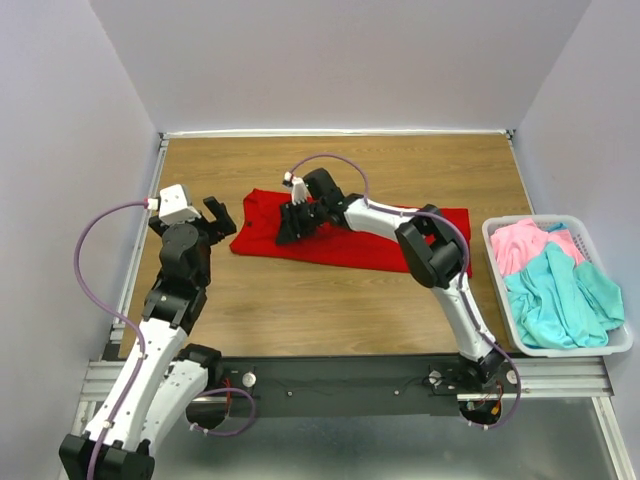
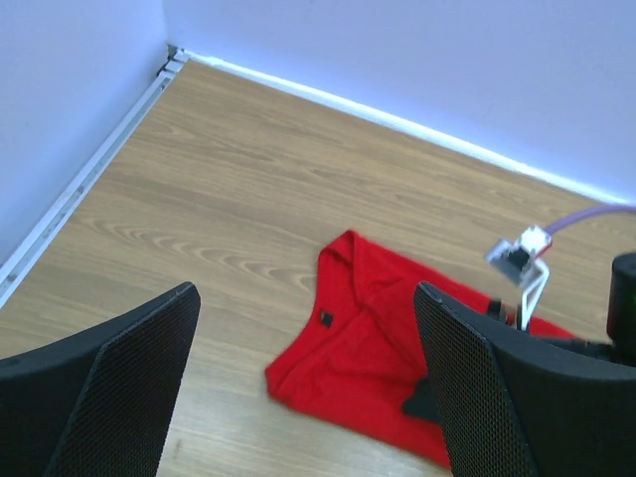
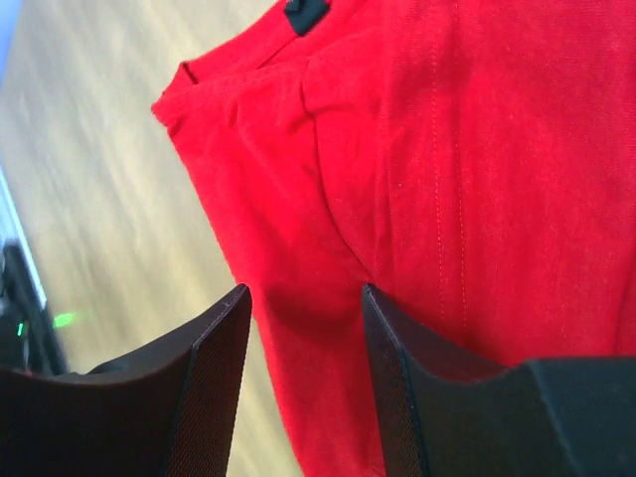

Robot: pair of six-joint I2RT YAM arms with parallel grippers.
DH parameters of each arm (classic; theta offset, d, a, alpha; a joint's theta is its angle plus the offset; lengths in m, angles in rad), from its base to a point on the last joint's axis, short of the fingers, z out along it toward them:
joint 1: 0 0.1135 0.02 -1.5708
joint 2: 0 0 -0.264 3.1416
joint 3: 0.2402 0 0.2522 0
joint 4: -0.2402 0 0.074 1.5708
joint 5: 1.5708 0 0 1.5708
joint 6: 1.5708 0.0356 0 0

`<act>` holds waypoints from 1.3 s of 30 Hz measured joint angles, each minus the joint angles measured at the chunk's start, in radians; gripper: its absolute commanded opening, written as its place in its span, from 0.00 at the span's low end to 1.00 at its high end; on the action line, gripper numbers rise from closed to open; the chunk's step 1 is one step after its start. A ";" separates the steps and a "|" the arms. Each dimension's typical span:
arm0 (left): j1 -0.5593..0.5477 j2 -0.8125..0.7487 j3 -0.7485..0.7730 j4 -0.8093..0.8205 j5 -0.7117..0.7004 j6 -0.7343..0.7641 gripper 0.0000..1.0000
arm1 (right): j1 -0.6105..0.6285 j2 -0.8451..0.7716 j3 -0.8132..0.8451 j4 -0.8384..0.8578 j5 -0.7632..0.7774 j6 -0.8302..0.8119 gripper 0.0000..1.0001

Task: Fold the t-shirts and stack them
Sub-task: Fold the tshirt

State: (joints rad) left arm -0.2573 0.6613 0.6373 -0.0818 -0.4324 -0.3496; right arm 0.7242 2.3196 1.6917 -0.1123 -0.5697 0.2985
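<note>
The right gripper [image 3: 303, 298] was low over the red shirt [image 3: 477, 149], its jaws partly apart with a strip of cloth showing between them. Nothing looked clamped. The left gripper [image 2: 303, 328] hung wide open and empty, above the table [image 1: 300, 310] near its left edge and just short of the shirt's collar end.

The shirt lay flat across the middle of the table, towards the far edge. It was thin, soft knit with stitched seams, a folded collar with a small black label, and a creased sleeve.

If the right jaws closed there, they might catch only one layer or the sleeve hem. A one-sided pull would then drag the limp cloth askew and bunch it.

Pink [image 1: 525, 243] and teal [image 1: 560, 295] shirts sat crumpled in the white slotted basket [image 1: 502, 280] at the right edge.
</note>
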 measured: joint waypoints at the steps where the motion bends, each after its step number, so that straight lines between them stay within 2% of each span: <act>1: 0.000 0.008 -0.004 0.004 0.000 0.003 0.96 | -0.002 0.015 0.021 0.000 0.003 0.003 0.57; 6: 0.000 0.062 -0.005 0.010 0.000 0.017 0.96 | -0.044 0.151 0.243 0.009 0.106 0.060 0.57; 11: 0.000 0.074 -0.005 0.017 0.000 0.028 0.96 | -0.179 0.294 0.494 0.006 0.210 0.122 0.68; 16: 0.000 0.080 -0.005 0.032 0.000 0.032 0.96 | -0.307 0.270 0.524 -0.011 0.261 0.103 0.70; 20: 0.000 0.084 -0.005 0.036 0.001 0.034 0.96 | -0.338 0.048 0.303 -0.037 0.323 0.037 0.69; 24: 0.000 0.084 -0.005 0.037 0.002 0.035 0.96 | -0.306 -0.291 0.010 -0.072 0.428 -0.013 0.62; 29: 0.000 0.078 -0.005 0.036 0.002 0.035 0.96 | -0.279 -0.585 -0.283 -0.170 0.554 -0.015 0.59; 34: 0.000 0.069 -0.005 0.037 0.002 0.035 0.96 | -0.288 -0.678 -0.565 -0.302 0.646 0.012 0.54; 39: 0.000 0.070 -0.005 0.036 0.003 0.035 0.96 | -0.293 -0.692 -0.695 -0.417 0.708 0.043 0.44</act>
State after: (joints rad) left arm -0.2573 0.7315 0.6323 -0.0456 -0.4297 -0.3141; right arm 0.4316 1.6279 0.9962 -0.5297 0.1387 0.3412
